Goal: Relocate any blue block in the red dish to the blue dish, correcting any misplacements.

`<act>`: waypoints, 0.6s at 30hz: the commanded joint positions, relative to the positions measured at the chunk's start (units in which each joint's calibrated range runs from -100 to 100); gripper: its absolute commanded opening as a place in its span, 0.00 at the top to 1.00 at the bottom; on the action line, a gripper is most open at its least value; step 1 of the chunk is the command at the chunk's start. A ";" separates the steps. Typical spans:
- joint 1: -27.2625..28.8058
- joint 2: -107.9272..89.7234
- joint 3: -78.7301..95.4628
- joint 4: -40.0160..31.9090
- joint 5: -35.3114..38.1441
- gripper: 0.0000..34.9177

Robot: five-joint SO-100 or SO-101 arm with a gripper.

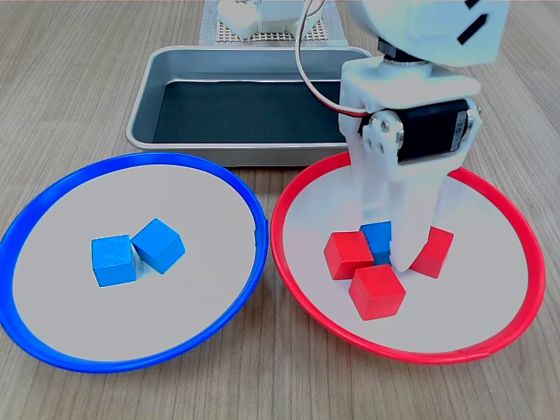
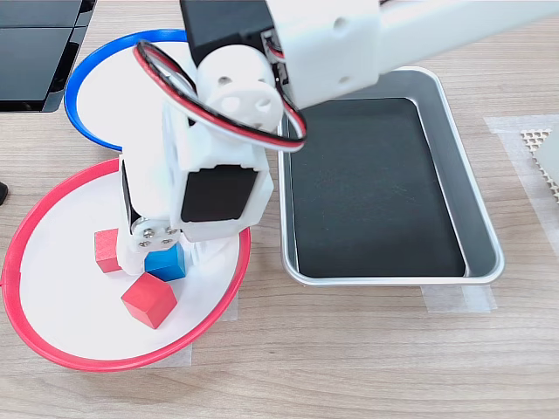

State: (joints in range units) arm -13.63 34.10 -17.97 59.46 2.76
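While the white arm reaches down into the red dish (image 1: 289,262), its gripper (image 1: 389,249) stands upright over the blue block (image 1: 378,238), which sits on the dish's pale grey floor near the middle. One white finger (image 1: 407,227) comes down against the block's right side in the first exterior view; the other is behind the block and the arm, so whether the jaws are clamped on the block or merely set around it cannot be told from either picture. In the second exterior view the block (image 2: 166,262) shows just below the gripper's base, its front face and part of its top clear.

Three red cubes crowd the block in the first exterior view: one (image 1: 343,255) touching its left side, one (image 1: 377,291) just in front toward the near rim, and one (image 1: 434,251) on the far side of the finger.

Across the desk, the blue dish (image 1: 26,227) lies rim to rim with the red dish, on the first exterior view's left. Two blue cubes (image 1: 114,260) (image 1: 158,244) rest touching each other near its centre.

Behind both dishes, toward the desk's far edge in the first exterior view, sits a rectangular metal tray (image 1: 144,96) with a dark liner. Red and white wires (image 2: 175,92) loop over the arm's servo housing in the second exterior view.
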 commanded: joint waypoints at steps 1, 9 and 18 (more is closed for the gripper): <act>1.06 0.74 -3.84 0.09 0.10 0.60; 2.76 2.79 -5.84 0.09 0.54 0.62; 1.63 1.00 -3.47 0.26 0.68 0.90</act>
State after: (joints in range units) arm -11.42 37.17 -22.05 59.14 3.35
